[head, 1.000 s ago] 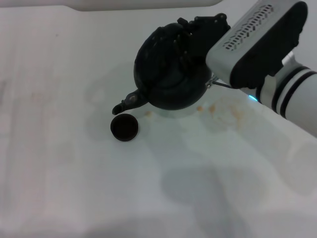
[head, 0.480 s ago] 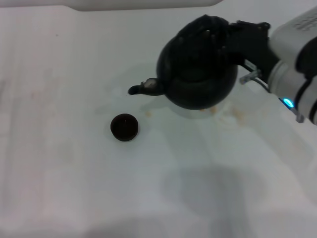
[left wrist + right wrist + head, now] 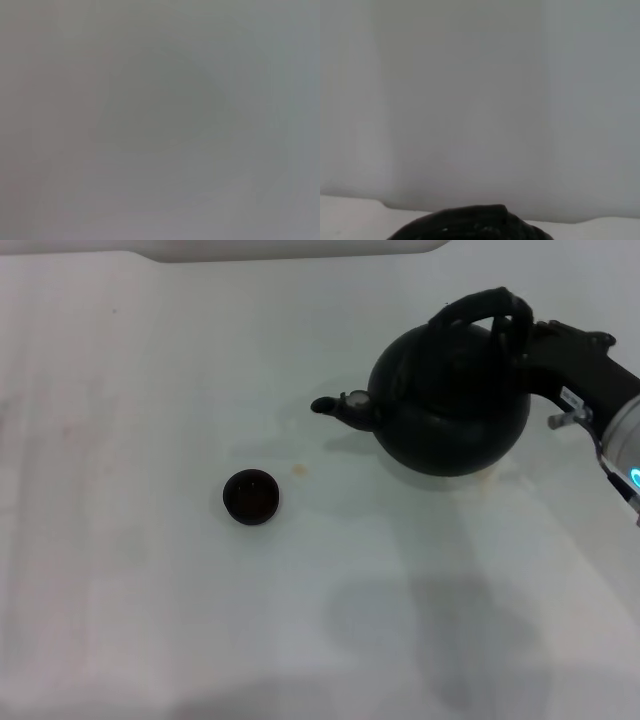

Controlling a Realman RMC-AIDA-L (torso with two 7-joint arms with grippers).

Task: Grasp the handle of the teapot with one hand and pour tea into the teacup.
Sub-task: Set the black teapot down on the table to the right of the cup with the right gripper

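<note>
The pot (image 3: 452,405) has been tipped back up and pulled away from the cup (image 3: 251,497).

A second ago the spout (image 3: 345,408) was hung just over the cup; now the pot is held level, well to the right of the cup, so the pouring looks done. The right gripper (image 3: 528,340) is clamped on the thick, ribbed, arched handle (image 3: 480,310). The pot is round, black and dull. The cup is tiny and dark; tea inside it cannot be made out. The left gripper is not seen.
</note>
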